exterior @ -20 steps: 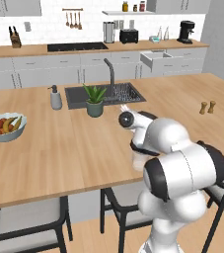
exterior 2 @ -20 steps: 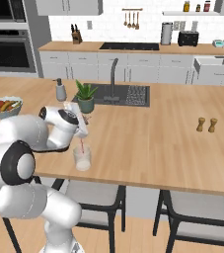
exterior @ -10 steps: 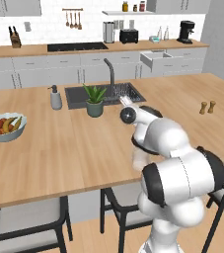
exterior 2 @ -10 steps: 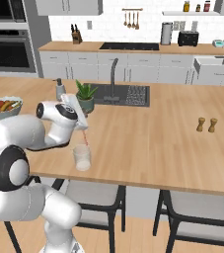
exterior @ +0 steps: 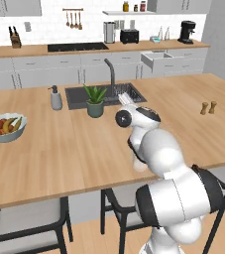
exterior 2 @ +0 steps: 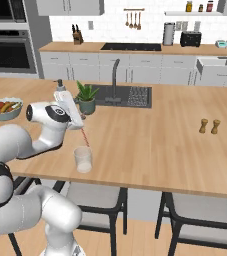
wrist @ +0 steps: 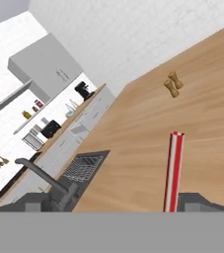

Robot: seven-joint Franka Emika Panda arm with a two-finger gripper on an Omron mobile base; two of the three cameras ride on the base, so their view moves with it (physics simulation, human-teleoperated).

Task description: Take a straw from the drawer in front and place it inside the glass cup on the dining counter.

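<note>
My pincer (exterior 2: 81, 120), shut on the straw (exterior 2: 85, 139) a moment ago, is now standing apart above the glass cup (exterior 2: 83, 159) on the bench (exterior 2: 150, 135). The straw is dropping toward the cup, seemingly released.

A home kitchen: wall oven (exterior 2: 11, 51), cooktop (exterior 2: 130, 47), sink (exterior 2: 122, 96), toaster (exterior 2: 190, 38), fruit bowl (exterior: 5, 127).
</note>
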